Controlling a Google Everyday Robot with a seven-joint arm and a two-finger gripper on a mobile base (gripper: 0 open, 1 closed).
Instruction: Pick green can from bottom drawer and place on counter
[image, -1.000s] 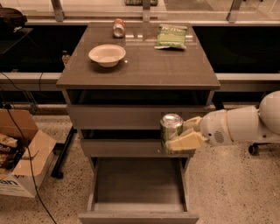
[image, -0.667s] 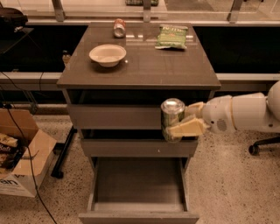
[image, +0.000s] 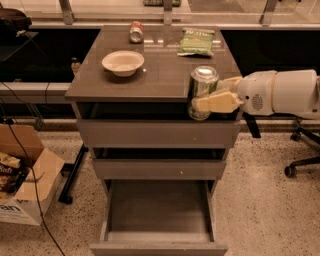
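The gripper (image: 203, 96) pinches the green can (image: 202, 81) upright between its cream fingers (image: 216, 102), just at the counter's (image: 165, 80) front right edge; the bottom drawer (image: 158, 247) stands open below, a bowl (image: 123, 62) on the counter

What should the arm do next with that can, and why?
Probably move in over the counter. The gripper holds the can at the counter's front edge, with the can's base above the top surface, so moving straight in would likely clear the edge.
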